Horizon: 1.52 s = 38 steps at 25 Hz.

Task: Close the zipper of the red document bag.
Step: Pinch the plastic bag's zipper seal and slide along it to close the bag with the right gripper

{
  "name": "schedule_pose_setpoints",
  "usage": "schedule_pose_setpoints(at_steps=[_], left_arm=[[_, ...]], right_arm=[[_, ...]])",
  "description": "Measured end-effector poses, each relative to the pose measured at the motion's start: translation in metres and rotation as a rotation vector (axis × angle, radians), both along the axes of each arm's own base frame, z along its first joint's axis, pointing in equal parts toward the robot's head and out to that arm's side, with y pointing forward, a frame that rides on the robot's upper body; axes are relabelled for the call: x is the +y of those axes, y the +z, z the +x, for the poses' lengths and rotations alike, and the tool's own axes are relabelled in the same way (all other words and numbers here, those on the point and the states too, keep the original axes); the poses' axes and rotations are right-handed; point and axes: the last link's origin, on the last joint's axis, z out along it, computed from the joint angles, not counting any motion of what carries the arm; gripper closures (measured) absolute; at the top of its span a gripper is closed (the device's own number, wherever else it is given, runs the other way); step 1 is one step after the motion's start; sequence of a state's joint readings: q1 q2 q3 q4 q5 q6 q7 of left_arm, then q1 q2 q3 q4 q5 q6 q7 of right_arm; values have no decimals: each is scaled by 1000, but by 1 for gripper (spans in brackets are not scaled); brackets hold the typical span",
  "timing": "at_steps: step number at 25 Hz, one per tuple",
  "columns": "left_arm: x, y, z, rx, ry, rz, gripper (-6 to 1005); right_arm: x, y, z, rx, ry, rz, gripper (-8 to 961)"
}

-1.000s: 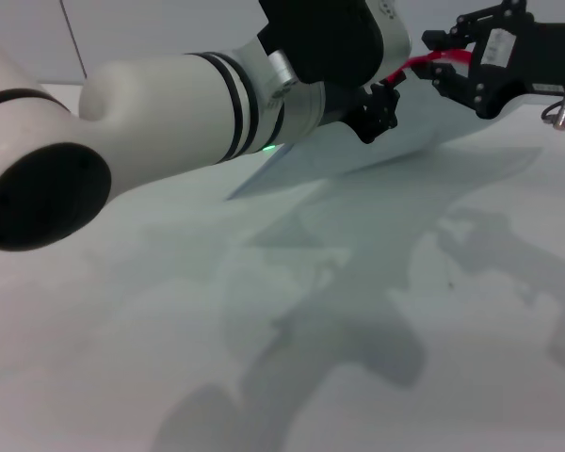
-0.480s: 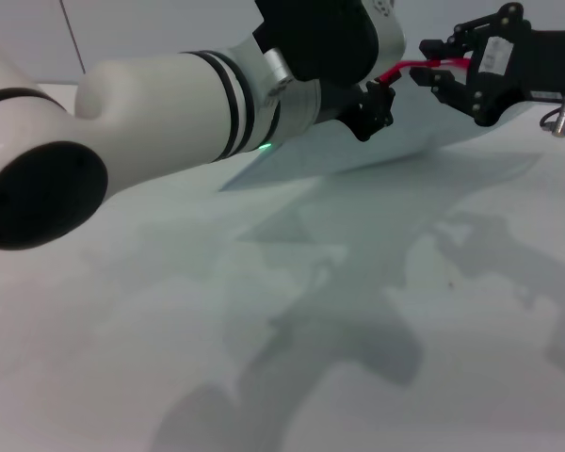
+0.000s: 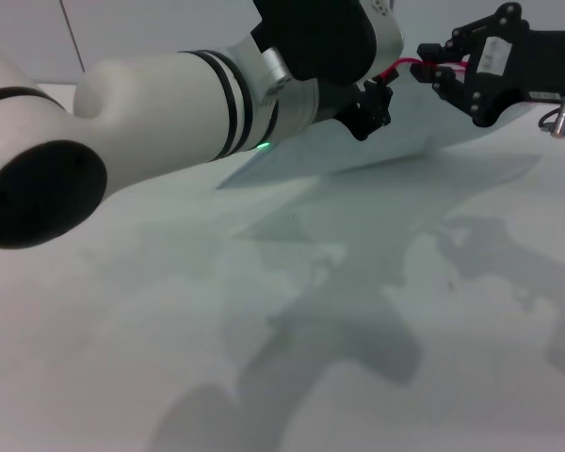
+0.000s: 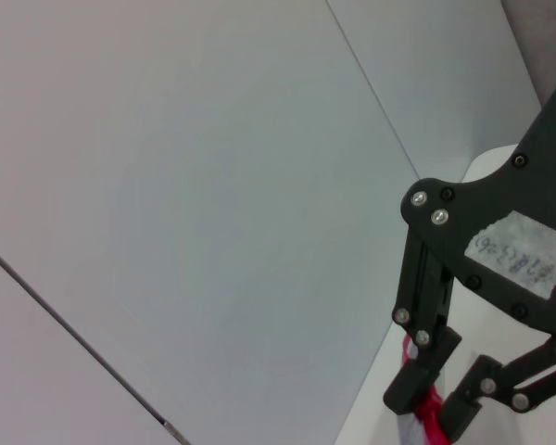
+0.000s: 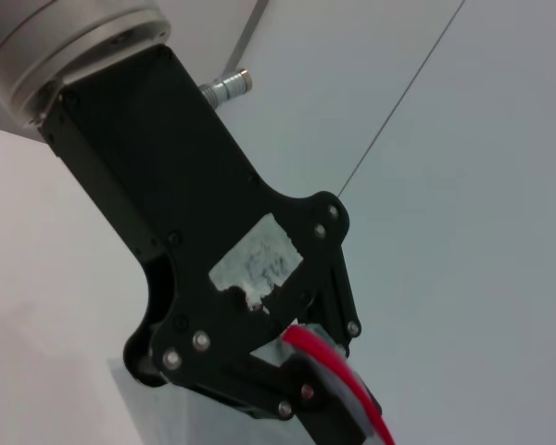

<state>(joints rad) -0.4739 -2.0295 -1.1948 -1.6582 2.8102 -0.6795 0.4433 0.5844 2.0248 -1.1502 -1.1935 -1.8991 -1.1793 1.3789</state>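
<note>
The red document bag (image 3: 395, 132) is a pale translucent sheet, lifted at its far edge and sloping down to the table. Its zipper (image 3: 402, 66) shows as a thin red strip stretched between both grippers. My left gripper (image 3: 375, 99) is shut on the strip's left part, at the end of the big white arm. To its right, my right gripper (image 3: 435, 68) is closing on the strip. The left wrist view shows the left gripper pinching the red zipper (image 4: 433, 419). In the right wrist view the right gripper is closing on the zipper (image 5: 341, 373). The slider is not visible.
The white table (image 3: 264, 330) carries only shadows of the arms and bag. My left arm (image 3: 169, 113) crosses the upper left of the head view and hides part of the bag. A pale wall stands behind.
Both grippers have shifted slightly with the bag's red edge. The right gripper has drifted a little, and the red strip between them lies flatter.
</note>
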Motion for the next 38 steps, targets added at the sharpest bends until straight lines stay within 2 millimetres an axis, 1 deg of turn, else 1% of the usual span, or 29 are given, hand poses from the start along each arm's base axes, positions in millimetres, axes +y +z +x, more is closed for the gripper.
schedule_pose_setpoints(at_steps=[7,20,29,38], left_arm=[[0,0,0,1,0,1,905],[-1,1,3,-2,-10,2,902],[-7,6,7,-17,-26,11,901],[-7,7,1,-12,-17,17,899]], right_arm=[[-1,-1,0,0,3,-7,820],[0,0,0,-1,0,0,841],[3,1,6,-2,-21,26,850],[6,2,15,-21,-46,50,869]])
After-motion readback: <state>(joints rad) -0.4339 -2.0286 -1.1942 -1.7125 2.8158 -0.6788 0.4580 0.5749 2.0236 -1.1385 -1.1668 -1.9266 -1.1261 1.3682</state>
